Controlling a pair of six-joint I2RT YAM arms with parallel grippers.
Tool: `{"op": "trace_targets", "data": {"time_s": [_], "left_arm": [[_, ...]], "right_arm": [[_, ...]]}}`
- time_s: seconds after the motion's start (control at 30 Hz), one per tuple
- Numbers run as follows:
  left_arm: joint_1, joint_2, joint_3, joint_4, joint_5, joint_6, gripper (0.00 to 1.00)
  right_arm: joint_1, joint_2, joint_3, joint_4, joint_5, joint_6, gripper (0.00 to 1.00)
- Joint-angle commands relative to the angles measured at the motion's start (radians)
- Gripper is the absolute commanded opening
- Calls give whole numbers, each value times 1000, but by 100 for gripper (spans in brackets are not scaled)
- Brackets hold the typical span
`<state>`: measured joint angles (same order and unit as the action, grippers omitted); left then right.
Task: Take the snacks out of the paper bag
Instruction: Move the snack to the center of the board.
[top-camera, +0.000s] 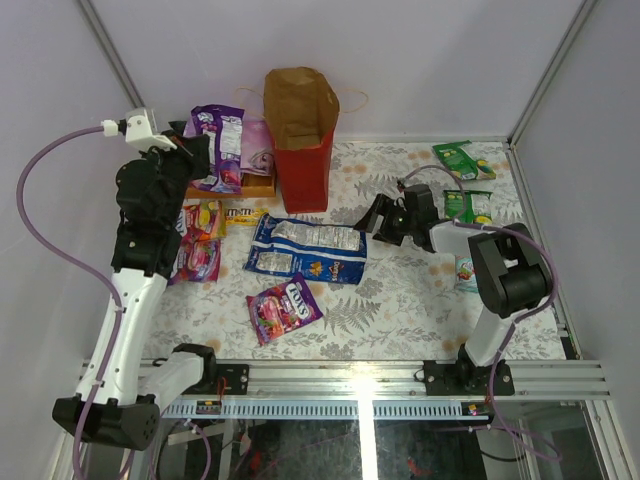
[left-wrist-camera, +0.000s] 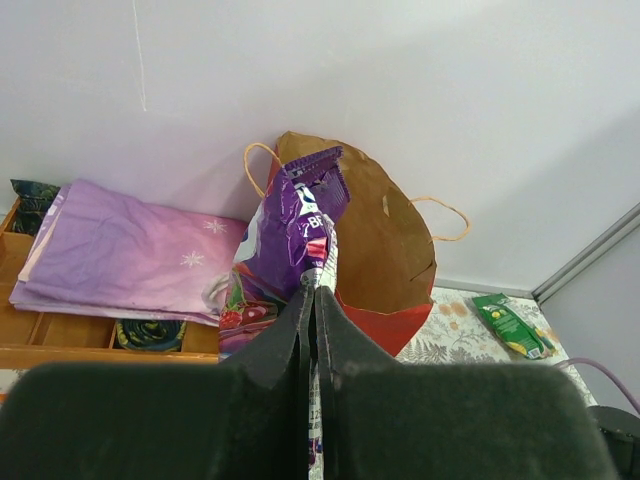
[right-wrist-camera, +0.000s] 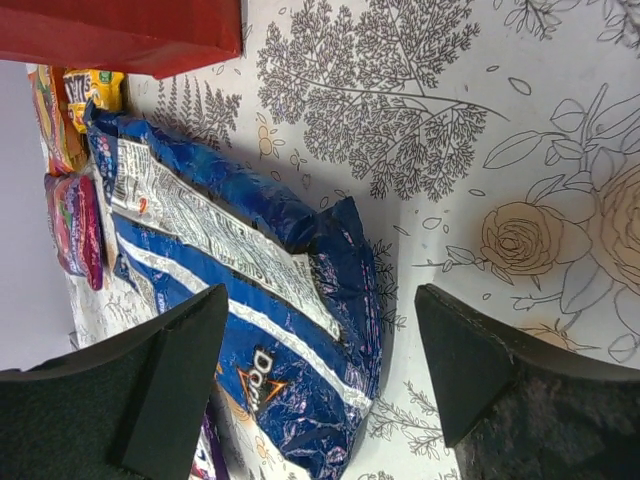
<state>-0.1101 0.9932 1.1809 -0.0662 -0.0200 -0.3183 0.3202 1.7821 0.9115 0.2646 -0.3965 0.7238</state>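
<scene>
The paper bag (top-camera: 300, 130) stands upright at the far edge of the table (top-camera: 400, 300), red outside and brown inside, with its mouth open. It is just beside a wooden box (top-camera: 255, 187) that holds a folded pink-purple cloth (top-camera: 258, 140). The left claw (top-camera: 207, 150) is pinched tight on a purple packet (top-camera: 222, 140), which it holds in the air over the box, left of the bag and outside it.

The right claw (top-camera: 385, 215) sits low over the table to the right of the bag. Its jaws are spread wide with nothing gripped. In the right wrist view, one end of the long blue chip bag (right-wrist-camera: 230, 250) lies under the gap between them.

The chip bag lies flat in the middle of the table, in front of the paper bag. A magenta packet (top-camera: 285, 308) lies nearer the arms. A small yellow pack (top-camera: 240, 213) and some red and orange packs (top-camera: 200, 222) lie beside the left arm. Two green packets (top-camera: 457, 158) lie at the far right, and a teal one (top-camera: 465, 270) lies by the right arm.
</scene>
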Motion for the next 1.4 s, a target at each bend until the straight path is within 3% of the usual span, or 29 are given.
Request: {"op": "trace_targets", "data": {"time_s": [0.0, 0.3, 0.6, 0.77, 1.03, 1.37], "left_arm": [[7, -19, 0, 70, -16, 18, 0], [6, -18, -8, 71, -16, 15, 0], [7, -16, -13, 74, -11, 13, 0], [7, -18, -13, 77, -8, 10, 0], [7, -9, -18, 82, -10, 10, 0], [7, -12, -19, 83, -14, 9, 0]], "right_arm": [[4, 33, -27, 148, -77, 23, 82], [5, 94, -93, 256, -89, 39, 78], [5, 203, -198, 618, -189, 182, 72], [5, 214, -238, 752, -217, 229, 60], [-5, 92, -303, 722, -173, 187, 48], [-26, 90, -297, 765, -190, 219, 9]]}}
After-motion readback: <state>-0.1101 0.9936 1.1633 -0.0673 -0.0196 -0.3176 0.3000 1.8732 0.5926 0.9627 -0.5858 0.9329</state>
